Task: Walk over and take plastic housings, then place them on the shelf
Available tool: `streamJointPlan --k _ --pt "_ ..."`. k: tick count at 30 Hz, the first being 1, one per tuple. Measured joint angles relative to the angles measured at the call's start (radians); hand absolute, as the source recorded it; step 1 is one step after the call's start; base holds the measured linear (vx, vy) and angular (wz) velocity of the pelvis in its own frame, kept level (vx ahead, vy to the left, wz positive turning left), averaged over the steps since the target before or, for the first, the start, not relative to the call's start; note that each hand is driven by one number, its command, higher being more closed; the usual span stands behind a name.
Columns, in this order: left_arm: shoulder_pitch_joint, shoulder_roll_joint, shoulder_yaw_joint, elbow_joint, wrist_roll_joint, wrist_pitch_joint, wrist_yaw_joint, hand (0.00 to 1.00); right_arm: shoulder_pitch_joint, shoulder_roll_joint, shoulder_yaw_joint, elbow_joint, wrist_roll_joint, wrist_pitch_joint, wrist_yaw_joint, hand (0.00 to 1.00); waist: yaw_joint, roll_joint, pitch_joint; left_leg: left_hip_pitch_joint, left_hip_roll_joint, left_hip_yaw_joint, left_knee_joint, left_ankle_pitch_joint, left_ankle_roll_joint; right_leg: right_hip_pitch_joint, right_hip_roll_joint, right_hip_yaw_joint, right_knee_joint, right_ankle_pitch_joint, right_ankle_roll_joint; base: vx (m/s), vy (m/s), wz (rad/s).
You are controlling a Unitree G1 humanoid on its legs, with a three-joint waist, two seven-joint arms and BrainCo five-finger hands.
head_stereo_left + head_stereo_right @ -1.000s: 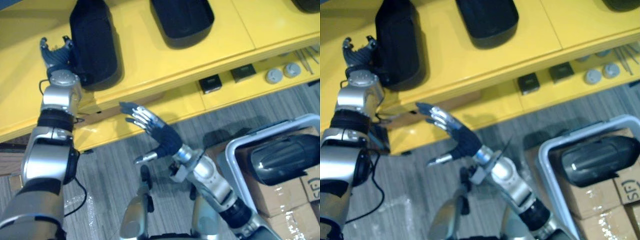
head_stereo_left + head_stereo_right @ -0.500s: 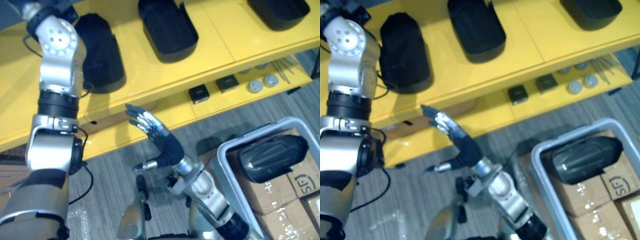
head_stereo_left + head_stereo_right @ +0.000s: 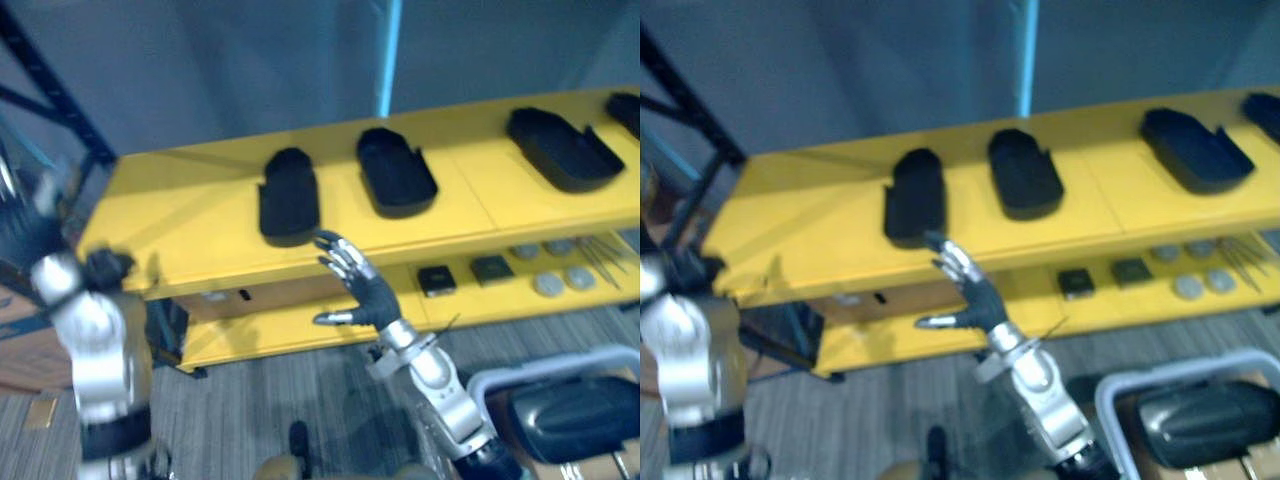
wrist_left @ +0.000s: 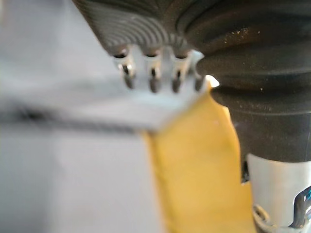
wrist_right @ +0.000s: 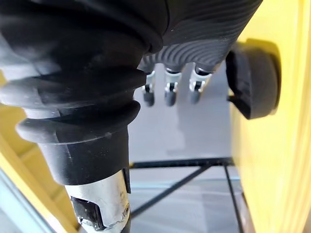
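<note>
While both hands are empty: placing step judged done.
- Shelf (image 3: 200, 210), top tier: four black housings (image 3: 288, 195), spaced apart.
- Right hand (image 3: 365, 292): fingers spread wide, raised before shelf edge.
- Left hand (image 4: 153, 80): fingers relaxed, nothing held.
- Next: right hand reaches for leftmost housing on shelf.

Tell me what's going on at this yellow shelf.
The humanoid faces the yellow shelf, where black plastic housings lie in a row on the upper board. Its right hand is raised open before the shelf's front edge, holding nothing. Its left hand is by the shelf's left end, fingers straight and empty too. Another black housing lies in the grey-rimmed bin at lower right, not yet picked up.
</note>
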Motion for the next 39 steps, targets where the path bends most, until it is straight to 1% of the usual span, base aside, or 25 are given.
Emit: streamJointPlan --k 2,3,4,5,6,7,8,9,10,11,12,13,14,16,17,19,22,24,25,28,31,33,36,39 --pt "0.166 -0.067 -0.001 -0.002 0.002 0.026 -0.024 0.00 0.004 0.008 0.000 0.005 -0.011 0.000 -0.038 0.00 0.043 -0.017 -0.011 -0.002 0.000 -0.002 0.000 0.000 0.000 0.013 0.006 -0.017 -0.009 -0.001 0.001 -0.07 -0.011 0.26" --pt "0.201 -0.085 -0.001 -0.002 0.001 0.040 -0.029 0.00 0.005 0.014 -0.001 0.006 -0.022 0.000 -0.045 0.00 0.049 -0.022 -0.014 -0.005 0.001 -0.002 0.000 0.000 0.000 0.014 0.007 -0.023 -0.011 -0.001 0.002 -0.05 -0.003 0.26" --pt "0.256 -0.117 -0.006 0.010 -0.008 0.062 -0.047 0.00 0.006 0.024 0.000 0.011 -0.036 0.000 -0.067 0.00 0.049 -0.031 -0.022 -0.018 0.001 -0.005 0.000 0.000 0.000 0.015 0.007 -0.039 -0.015 -0.002 0.003 -0.04 0.002 0.36" --pt "0.292 -0.141 -0.013 0.040 -0.013 0.080 -0.068 0.00 0.006 0.031 0.000 0.028 -0.041 -0.002 -0.089 0.00 0.055 -0.041 -0.028 -0.026 0.001 -0.006 0.000 0.001 0.000 0.015 0.007 -0.046 -0.017 -0.003 0.004 -0.04 0.005 0.37" --pt "0.316 -0.152 -0.025 0.098 -0.013 0.093 -0.086 0.00 0.004 0.039 0.000 0.058 -0.041 -0.004 -0.112 0.00 0.069 -0.049 -0.035 -0.034 0.001 -0.007 0.000 0.003 0.002 0.010 0.008 -0.054 -0.020 -0.003 0.004 -0.02 0.008 0.19" --pt "0.321 -0.156 -0.027 0.116 -0.013 0.095 -0.091 0.00 0.002 0.041 0.000 0.067 -0.041 -0.004 -0.117 0.00 0.071 -0.050 -0.036 -0.035 0.001 -0.008 0.000 0.005 0.003 0.011 0.008 -0.056 -0.021 -0.003 0.004 -0.01 0.001 0.10" --pt "0.336 -0.165 -0.044 0.195 -0.014 0.101 -0.112 0.00 -0.010 0.047 0.000 0.107 -0.041 -0.004 -0.132 0.00 0.083 -0.052 -0.037 -0.038 0.000 -0.012 0.000 0.013 0.004 0.011 0.008 -0.059 -0.021 -0.003 0.004 0.00 -0.006 0.07" --pt "0.347 -0.166 -0.064 0.283 -0.013 0.108 -0.150 0.00 -0.027 0.048 0.000 0.151 -0.039 -0.004 -0.148 0.00 0.092 -0.056 -0.035 -0.038 0.001 -0.012 0.000 0.015 0.003 0.011 0.008 -0.060 -0.021 -0.003 0.004 0.00 -0.009 0.06" --pt "0.347 -0.166 -0.077 0.333 -0.013 0.109 -0.170 0.00 -0.041 0.051 0.000 0.179 -0.038 -0.004 -0.153 1.00 0.093 -0.058 -0.034 -0.039 0.001 -0.012 0.000 0.019 0.006 0.011 0.008 -0.061 -0.021 -0.003 0.004 0.00 -0.011 0.05" --pt "0.348 -0.166 -0.101 0.429 -0.012 0.110 -0.199 0.00 -0.074 0.056 0.000 0.233 -0.038 -0.004 -0.163 1.00 0.094 -0.061 -0.032 -0.044 0.000 -0.013 0.000 0.021 0.008 0.009 0.007 -0.062 -0.020 -0.002 0.003 0.00 -0.006 0.05" --pt "0.347 -0.165 -0.113 0.477 -0.013 0.110 -0.211 0.00 -0.090 0.059 -0.001 0.258 -0.038 -0.004 -0.171 1.00 0.095 -0.062 -0.031 -0.047 0.000 -0.014 0.000 0.023 0.008 0.006 0.007 -0.063 -0.020 -0.001 0.001 0.00 -0.002 0.06" --pt "0.340 -0.166 -0.130 0.565 -0.013 0.109 -0.230 0.00 -0.125 0.068 -0.003 0.303 -0.040 -0.004 -0.193 1.00 0.095 -0.066 -0.026 -0.050 0.000 -0.014 0.000 0.026 0.005 0.003 0.007 -0.063 -0.020 0.002 0.000 0.00 0.000 0.00" --pt "0.329 -0.165 -0.150 0.635 -0.013 0.097 -0.242 0.00 -0.155 0.078 -0.006 0.347 -0.045 -0.004 -0.218 1.00 0.096 -0.071 -0.018 -0.051 0.001 -0.015 0.001 0.027 0.003 0.003 0.007 -0.063 -0.020 0.005 -0.004 0.00 0.000 0.00" --pt "0.317 -0.165 -0.175 0.697 -0.013 0.075 -0.259 0.00 -0.191 0.092 -0.026 0.409 -0.075 -0.004 -0.261 1.00 0.100 -0.075 -0.006 -0.051 0.003 -0.015 0.001 0.027 0.003 0.002 0.007 -0.063 -0.018 0.006 -0.004 0.00 0.000 0.00" --pt "0.303 -0.155 -0.210 0.723 -0.013 0.059 -0.264 0.00 -0.204 0.099 -0.041 0.426 -0.083 -0.004 -0.281 1.00 0.109 -0.071 0.005 -0.051 0.004 -0.015 0.001 0.027 0.003 0.003 0.008 -0.061 -0.018 0.006 -0.004 0.00 0.000 0.00" --pt "0.278 -0.156 -0.252 0.741 -0.034 0.045 -0.267 0.00 -0.223 0.099 -0.055 0.440 -0.115 -0.004 -0.307 1.00 0.119 -0.061 0.026 -0.052 0.006 -0.015 0.001 0.027 0.003 0.002 0.009 -0.061 -0.017 0.006 -0.004 0.00 0.000 0.00" --pt "0.245 -0.155 -0.281 0.780 -0.040 0.031 -0.274 0.00 -0.276 0.102 -0.068 0.468 -0.157 -0.004 -0.349 1.00 0.120 -0.049 0.050 -0.063 0.010 -0.015 0.002 0.027 0.003 -0.010 0.011 -0.061 -0.005 0.006 -0.005 0.00 0.000 0.00" --pt "0.226 -0.152 -0.288 0.809 -0.040 0.024 -0.279 0.00 -0.318 0.109 -0.101 0.491 -0.173 -0.004 -0.382 1.00 0.120 -0.049 0.070 -0.069 0.011 -0.019 0.006 0.035 0.004 -0.015 0.011 -0.061 0.000 0.007 -0.003 0.01 -0.013 0.03" --pt "0.218 -0.147 -0.301 0.831 -0.040 0.013 -0.283 0.00 -0.347 0.111 -0.128 0.502 -0.178 -0.004 -0.400 1.00 0.123 -0.051 0.084 -0.068 0.010 -0.020 0.006 0.035 0.004 -0.017 0.009 -0.062 0.009 0.008 -0.001 0.00 0.000 0.00" --pt "0.198 -0.133 -0.320 0.878 -0.040 0.010 -0.293 0.00 -0.416 0.111 -0.185 0.518 -0.177 0.000 -0.435 1.00 0.133 -0.050 0.115 -0.073 0.010 -0.018 0.006 0.035 0.004 -0.026 0.007 -0.060 0.016 0.006 -0.003 0.00 0.000 0.00" --pt "0.194 -0.115 -0.340 0.910 -0.042 -0.004 -0.295 0.00 -0.459 0.110 -0.207 0.535 -0.177 0.004 -0.453 1.00 0.137 -0.043 0.132 -0.073 0.010 -0.017 0.006 0.034 0.005 -0.027 0.005 -0.060 0.018 0.004 -0.003 0.00 0.000 0.00" --pt "0.193 -0.116 -0.344 0.922 -0.044 -0.004 -0.301 0.00 -0.484 0.111 -0.210 0.550 -0.176 0.008 -0.459 1.00 0.139 -0.037 0.140 -0.072 0.010 -0.018 0.006 0.034 0.005 -0.027 0.005 -0.060 0.020 0.002 -0.003 0.00 0.000 0.00" --pt "0.173 -0.117 -0.355 0.962 -0.052 -0.009 -0.308 0.00 -0.556 0.109 -0.216 0.602 -0.172 0.009 -0.470 1.00 0.143 -0.023 0.175 -0.070 0.014 -0.019 0.006 0.034 0.004 -0.038 0.001 -0.058 0.052 -0.013 -0.004 -0.03 -0.017 0.00" --pt "0.167 -0.116 -0.355 0.977 -0.064 -0.010 -0.316 0.00 -0.595 0.109 -0.219 0.635 -0.151 0.010 -0.467 1.00 0.145 -0.022 0.188 -0.072 0.016 -0.019 0.006 0.036 0.002 -0.046 0.000 -0.056 0.066 -0.020 -0.007 -0.02 -0.010 -0.01"
